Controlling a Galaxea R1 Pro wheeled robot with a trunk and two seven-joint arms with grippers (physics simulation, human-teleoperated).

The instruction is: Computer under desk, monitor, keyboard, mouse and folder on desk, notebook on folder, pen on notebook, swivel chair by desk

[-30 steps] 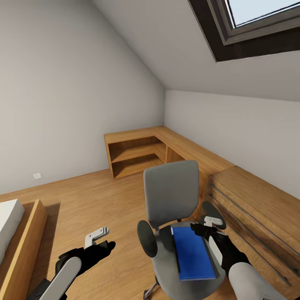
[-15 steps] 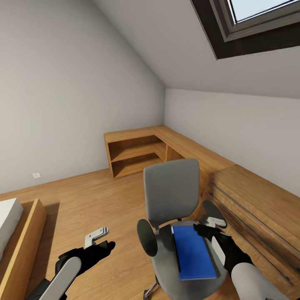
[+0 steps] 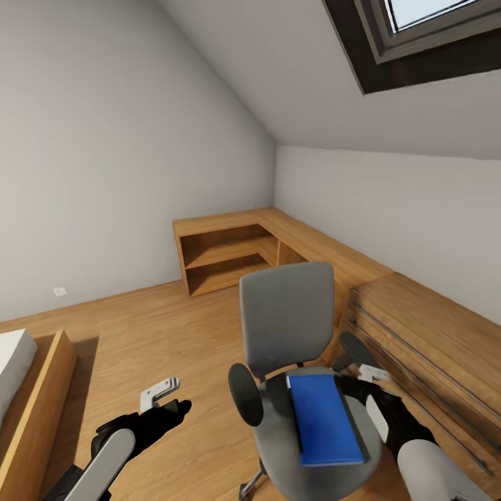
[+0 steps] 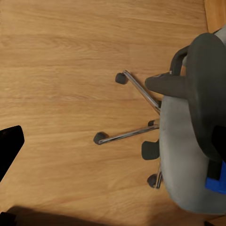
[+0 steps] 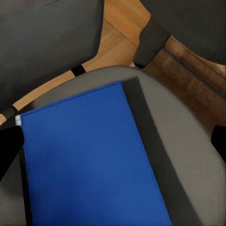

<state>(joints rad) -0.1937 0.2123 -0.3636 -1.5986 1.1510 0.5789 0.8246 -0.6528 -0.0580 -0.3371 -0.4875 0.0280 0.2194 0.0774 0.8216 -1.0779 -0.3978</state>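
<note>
- Attic bedroom with a wood floor, sloped ceiling, skylight up at 1 o'clock, corner shelving at the back.
- Swivel chair low and right of centre, blue folder lying flat on the seat.
- Right gripper hovering at the folder's 3 o'clock edge, fingers spread wide, gripping nothing.
- Left gripper over bare floor at 7 o'clock, also spread and empty.

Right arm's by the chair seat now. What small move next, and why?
Probably lower the right gripper toward the blue folder's near edge: it lies flat on the swivel chair seat, and the fingers look apart beside it.
</note>
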